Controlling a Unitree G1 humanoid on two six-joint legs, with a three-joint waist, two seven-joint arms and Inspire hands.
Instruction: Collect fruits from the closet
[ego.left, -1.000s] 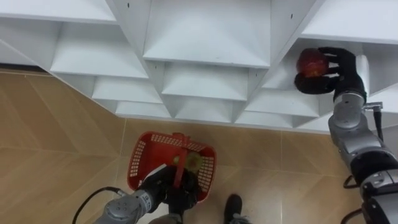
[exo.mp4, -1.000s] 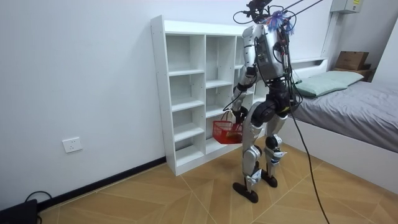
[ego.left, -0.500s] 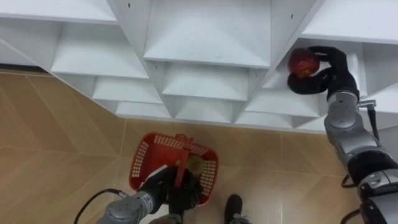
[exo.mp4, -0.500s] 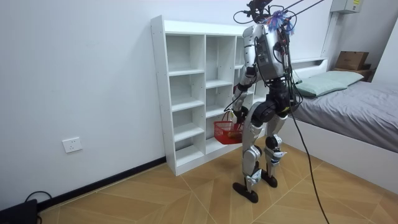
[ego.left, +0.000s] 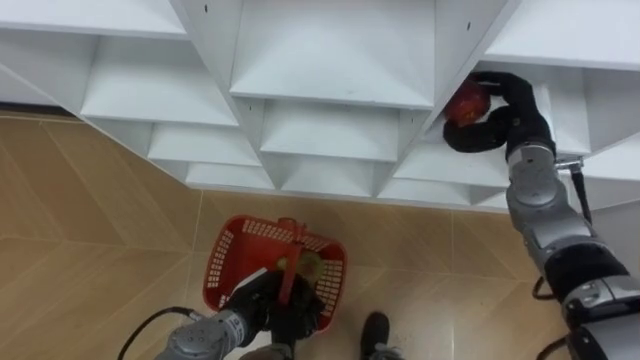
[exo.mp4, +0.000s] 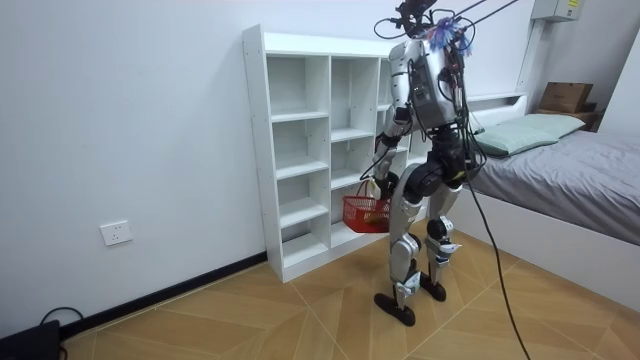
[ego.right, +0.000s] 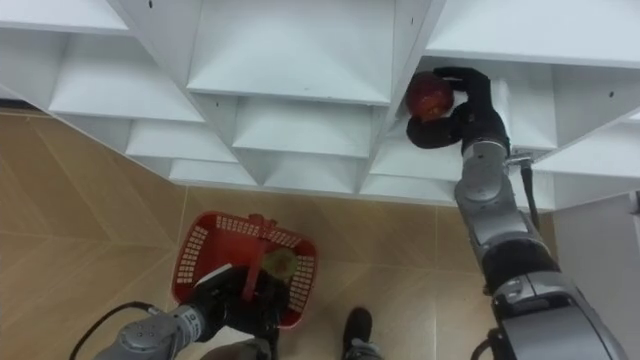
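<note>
Up at the shelf: your right hand (ego.left: 505, 112) is curled round a red apple (ego.left: 466, 101), with a solid-looking grip.
What's changed: over the last second the hand and apple slide toward your left. They go from deeper in the right-side cubby (ego.left: 560, 95) to right up against its side wall (ego.left: 440, 95). So the apple is coming out, not going in.
Down low: your left hand (ego.left: 272, 302) is clamped on the handle of the red basket (ego.left: 228, 262). It hangs at about thigh height in front of the shelf unit (ego.left: 335, 60), pretty much where it was.
Already collected: one yellowish-green fruit (ego.left: 309, 263) sits in the basket.
Stance: in the room view you're standing close up to the shelf unit, with the bed (exo.mp4: 570, 170) off to the room view's right.
What it means: I'd say the pick is done and you're into the carry. The apple is well above the basket and off to its right, so there's a long way down.
Watch out: the apple is very close to that side wall. I'd clear it before dropping the arm.
</note>
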